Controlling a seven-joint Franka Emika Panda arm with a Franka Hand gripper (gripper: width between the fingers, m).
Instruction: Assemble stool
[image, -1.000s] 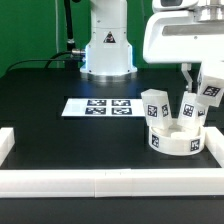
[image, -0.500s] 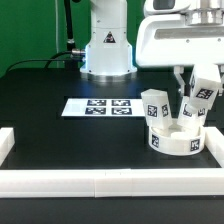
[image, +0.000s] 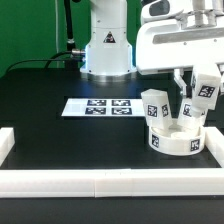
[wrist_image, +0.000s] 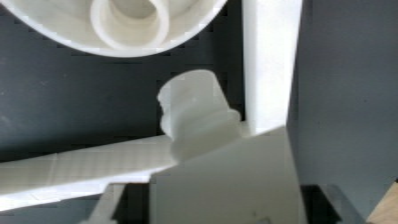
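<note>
The round white seat (image: 176, 141) lies near the front right corner of the table, against the border bars. One white leg (image: 153, 105) stands upright on its left part. My gripper (image: 202, 84) is shut on another tagged leg (image: 206, 91) and holds it tilted above the seat's right side. The leg's lower end is still above the seat's top. In the wrist view the held leg (wrist_image: 228, 160) fills the space between the jaws of my gripper (wrist_image: 222, 198), and the seat (wrist_image: 134, 25) lies beyond its tip. A third leg leans on the seat between the other two.
The marker board (image: 97, 106) lies flat left of the seat. White border bars (image: 110, 181) run along the front and at the right (image: 214, 150); they also show in the wrist view (wrist_image: 270, 60). The robot base (image: 106, 48) stands at the back.
My gripper has shifted slightly toward the exterior view's left and down with the leg still in it. The seat and the standing leg have not moved.
</note>
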